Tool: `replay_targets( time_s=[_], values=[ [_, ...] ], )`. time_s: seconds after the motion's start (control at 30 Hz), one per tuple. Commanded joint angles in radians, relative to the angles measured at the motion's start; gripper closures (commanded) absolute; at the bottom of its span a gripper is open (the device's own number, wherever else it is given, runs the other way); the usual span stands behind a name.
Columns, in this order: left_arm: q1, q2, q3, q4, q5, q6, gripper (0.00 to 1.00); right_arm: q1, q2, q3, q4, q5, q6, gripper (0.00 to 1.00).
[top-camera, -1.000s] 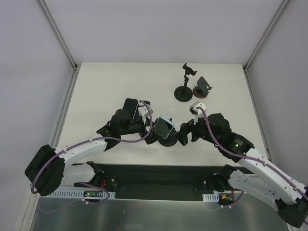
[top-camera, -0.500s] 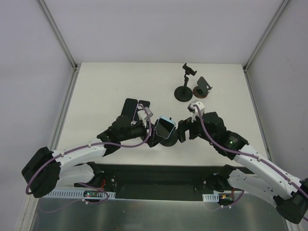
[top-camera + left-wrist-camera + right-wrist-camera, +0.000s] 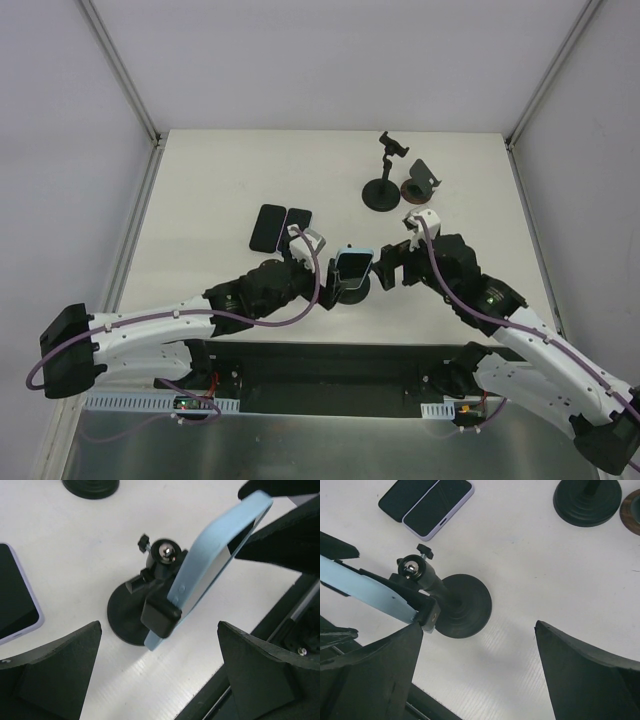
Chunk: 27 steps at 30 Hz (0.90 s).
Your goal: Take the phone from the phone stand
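Both sets of jaws spread wide, gripping nothing! The blue-cased phone (image 3: 352, 264) sits tilted in the phone stand (image 3: 131, 616), between the left gripper (image 3: 322, 286) and right gripper (image 3: 386, 268). The table (image 3: 210, 180) ends close in front; bare surface behind, with a black phone (image 3: 268, 228) lying flat well apart.

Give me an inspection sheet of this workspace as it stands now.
Surface: white table, matte.
Job's things: phone in a blue case, clamped and tilted on the phone stand.
Clutter: dark phone and lilac-edged phone flat, side by side; black stand and brown-based stand, both unloaded.
Grippers: left gripper and right gripper open, flanking the phone stand.
Cables: purple cable along each arm.
Surroundings: white walls, metal frame posts.
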Motion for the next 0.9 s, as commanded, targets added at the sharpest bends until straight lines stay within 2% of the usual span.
replay_targets(
  time_s=[0.0, 0.17, 0.3, 0.53, 0.77, 0.87],
  values=[
    [-0.042, 0.049, 0.121, -0.113, -0.249, -0.023, 0.01, -0.022, -0.023, 0.03, -0.003, 0.05, -0.018, 0.03],
    [-0.044, 0.075, 0.147, -0.114, -0.226, -0.044, 0.01, -0.023, -0.046, 0.023, -0.021, 0.074, -0.018, 0.03],
    [-0.044, 0.073, 0.157, -0.102, -0.166, -0.003, 0.01, -0.023, -0.092, 0.039, -0.052, 0.081, -0.02, 0.03],
    [0.01, 0.098, 0.157, -0.061, 0.096, 0.028, 0.01, -0.025, -0.091, 0.065, -0.063, -0.048, -0.032, 0.03],
    [0.014, 0.15, 0.18, -0.053, 0.215, 0.013, 0.01, -0.025, -0.049, 0.059, -0.032, -0.14, -0.015, 0.03],
    [0.014, 0.162, 0.189, -0.041, 0.271, 0.012, 0.01, -0.023, -0.035, 0.045, -0.009, -0.114, -0.015, 0.03]
  ],
)
